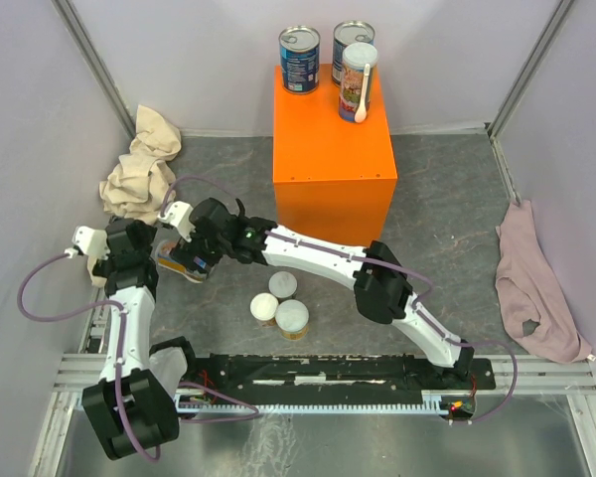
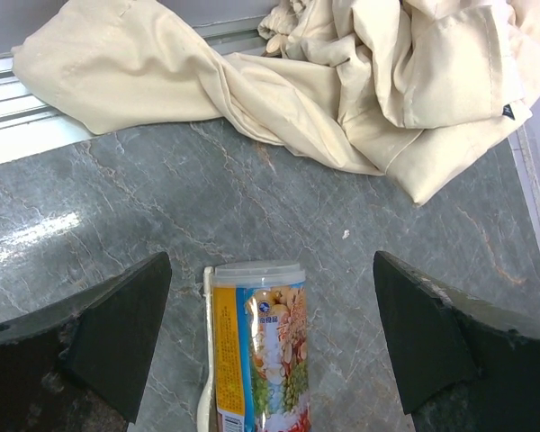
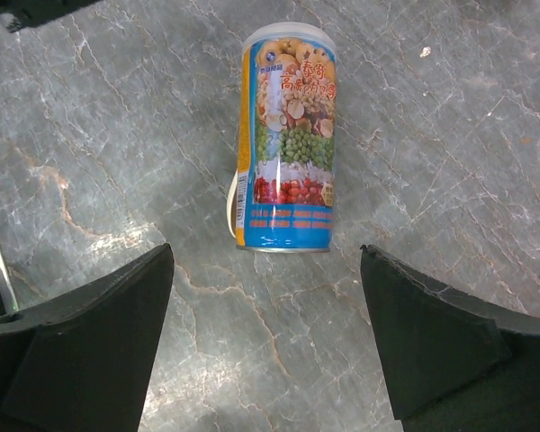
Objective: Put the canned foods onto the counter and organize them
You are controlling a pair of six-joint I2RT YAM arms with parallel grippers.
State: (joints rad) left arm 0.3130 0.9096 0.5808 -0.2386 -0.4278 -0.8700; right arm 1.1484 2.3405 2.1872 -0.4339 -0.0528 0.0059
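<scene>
Top camera is looking down from above and behind me over everything; both wrist cameras are facing the floor (image 3: pixel 90 162) closely, sharing one lying can (image 3: pixel 288 139).

Colourful can (image 2: pixel 259 351) on its side between the wide-apart jaws of the left gripper (image 2: pixel 270 270); beige cloth (image 2: pixel 342 81) beyond

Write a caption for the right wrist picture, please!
Open right gripper hovers over a colourful can lying on its side on the grey table.

Red Chinese characters on lying can (image 3: pixel 288 135) label, too blurred to read. Barcode (image 3: pixel 242 203) along label's 9 o'clock edge, digits illegible. White print on blue tin (image 1: pixel 300 62), unreadable.
</scene>
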